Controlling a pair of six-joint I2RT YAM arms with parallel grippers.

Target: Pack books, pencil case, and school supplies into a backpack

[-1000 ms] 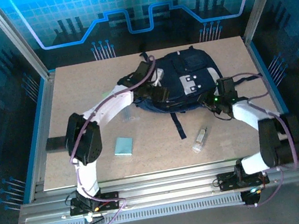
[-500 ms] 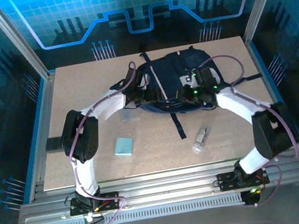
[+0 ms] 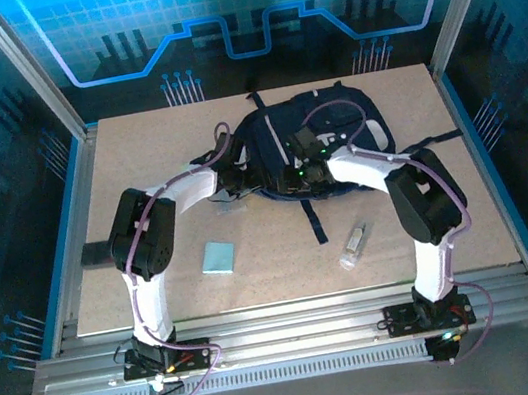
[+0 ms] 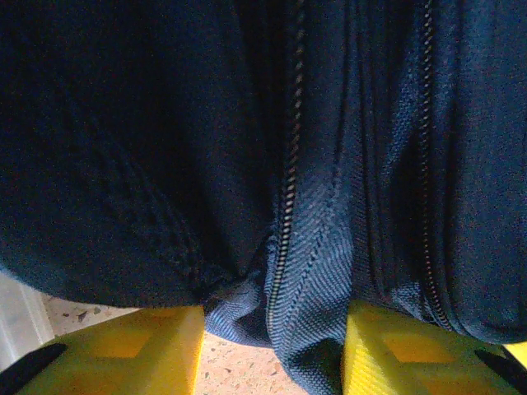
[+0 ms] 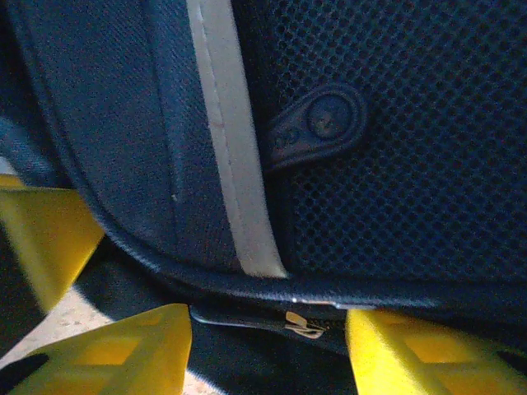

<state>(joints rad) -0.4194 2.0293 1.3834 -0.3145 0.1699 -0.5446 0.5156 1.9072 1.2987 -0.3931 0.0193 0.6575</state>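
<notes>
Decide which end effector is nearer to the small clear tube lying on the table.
Right. The right end effector is at the near edge of the backpack, just up-left of the tube. The left end effector is at the backpack's left side, farther away.

1. The backpack (image 3: pixel 329 131) takes up the far middle of the table (image 3: pixel 134 148); its strap (image 3: pixel 315 217) trails toward the near edge.
2. The left arm (image 3: pixel 182 191) and right arm (image 3: pixel 365 162) arch in to its near-left side, crowding that approach.
3. The teal pad (image 3: pixel 218 257) and clear tube (image 3: pixel 352 246) lie near-centre, well apart, with bare board between them.
4. The far-left and far-right corners are open.
</notes>
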